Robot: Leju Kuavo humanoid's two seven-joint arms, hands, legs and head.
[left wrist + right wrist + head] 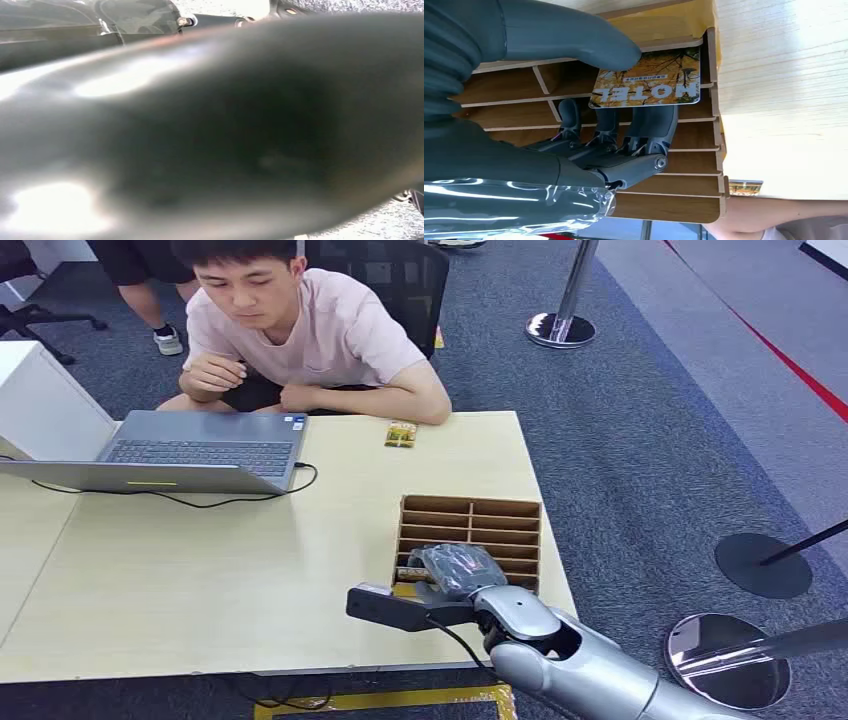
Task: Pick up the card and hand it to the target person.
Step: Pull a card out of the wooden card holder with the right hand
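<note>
The card (645,80), printed with autumn trees and the word HOTEL, is pinched in the right hand (574,100): the thick thumb (569,37) lies on its printed face and the dark fingers (651,125) press on it from behind. It is held over the near end of the wooden slotted box (470,535), just above the dividers. The box stands at the near right of the pale wooden table (200,590), and in the head view the right hand (455,570) hangs over its near edge. A second card (401,433) lies flat at the far edge of the table, just beside the forearm of the person (300,330) seated there. An open laptop (190,450) stands on the far left, its cable (200,502) trailing across the table. Of the left hand I cannot tell the state; its wrist view is a dark blur.
</note>
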